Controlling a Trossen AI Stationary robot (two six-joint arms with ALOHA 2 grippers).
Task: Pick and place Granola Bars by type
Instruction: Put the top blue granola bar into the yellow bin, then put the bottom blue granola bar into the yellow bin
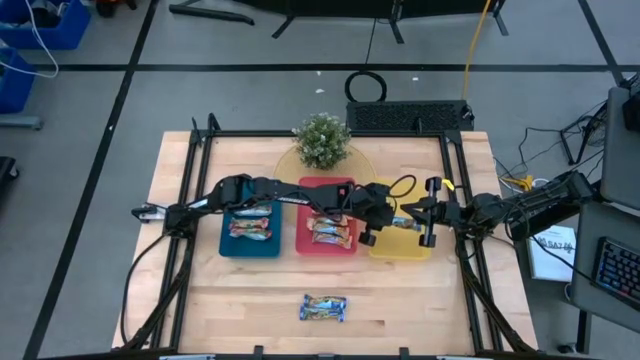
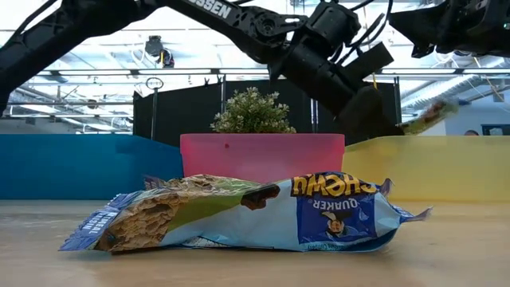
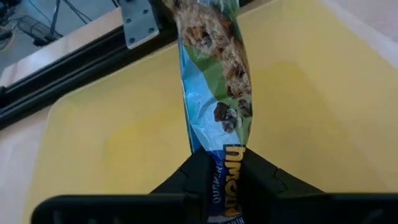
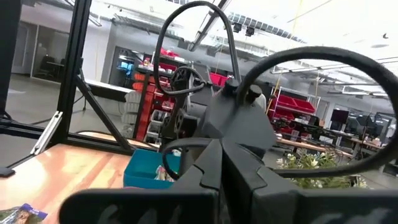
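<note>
Right of center in the high view, a blue-and-green wrapped granola bar (image 3: 214, 81) hangs over the yellow tray (image 1: 412, 245), pinched at one end by the left end effector (image 1: 388, 218). The left wrist view shows both dark fingers (image 3: 189, 177) pressed onto the wrapper, with the bar stretching away above the tray's bare yellow floor. The left arm (image 1: 250, 190) reaches from the left edge of the surface (image 1: 250, 300) across the blue tray (image 1: 228, 246) and the red tray (image 1: 305, 245), stretched almost straight toward the right of the frame.

Three bars (image 1: 250, 228) lie in the blue tray, and three more (image 1: 334, 230) lie in the red one. Two more blue-wrapped bars rest side by side on the bare wood at lower center of the high view; in the low view one fills the foreground, its wrapper (image 2: 239, 219) crumpled.

The right arm (image 1: 520, 205) comes in from the right edge, its end effector (image 1: 428, 212) near the yellow tray's right side, and its fingers are closed. A small potted plant (image 1: 322, 140) stands at upper center, behind the red tray.
</note>
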